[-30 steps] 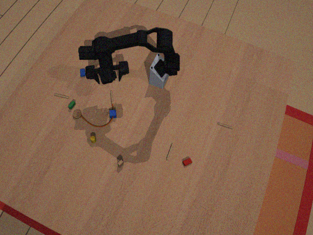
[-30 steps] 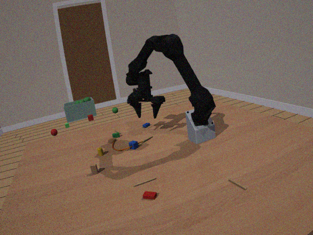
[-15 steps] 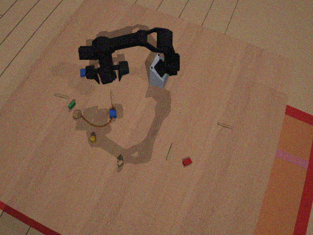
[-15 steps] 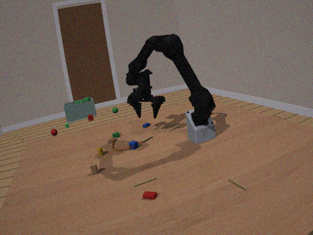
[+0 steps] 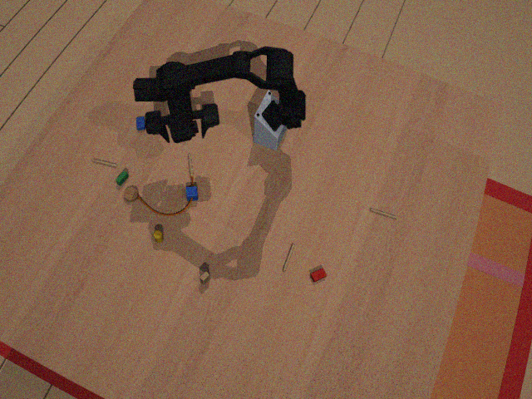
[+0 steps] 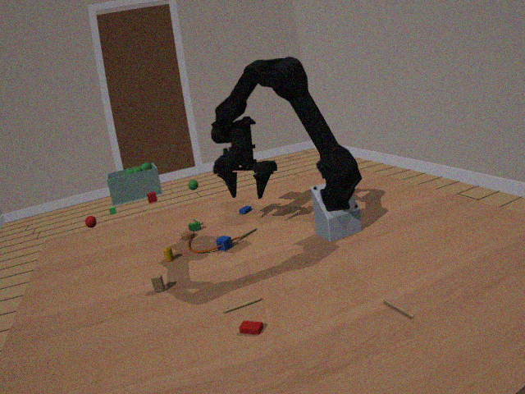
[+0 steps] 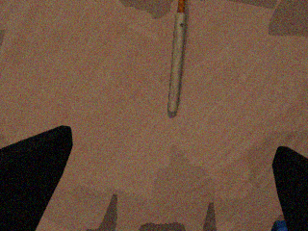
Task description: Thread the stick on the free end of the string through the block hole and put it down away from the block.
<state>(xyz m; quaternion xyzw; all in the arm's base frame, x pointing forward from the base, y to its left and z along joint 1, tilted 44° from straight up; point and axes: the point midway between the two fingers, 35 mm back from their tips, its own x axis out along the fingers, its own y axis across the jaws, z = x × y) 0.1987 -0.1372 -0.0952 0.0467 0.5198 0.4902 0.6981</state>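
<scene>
The blue block [image 5: 191, 193] [image 6: 223, 243] stands on the table. The orange string [image 5: 165, 214] [image 6: 201, 251] curves from the round button [image 5: 130, 194] [image 6: 186, 235] to one side of the block, and a short length shows at the opposite side. There the thin stick [image 5: 189, 164] [image 6: 248, 233] [image 7: 177, 63] is on the string's end, outside the block, and appears to lie on the table. My gripper [image 5: 185, 139] [image 6: 246, 197] [image 7: 175, 147] is wide open and empty, raised above the table near the stick's free end. The hole itself is too small to make out.
Loose sticks [image 5: 104, 162] [image 5: 288, 257] [image 5: 382, 213] lie apart. A green piece [image 5: 122, 176] and yellow cylinder [image 5: 158, 235] are near the button. A tan piece [image 5: 204, 277], a red brick [image 5: 317, 273] and a blue piece [image 5: 140, 123] lie farther out.
</scene>
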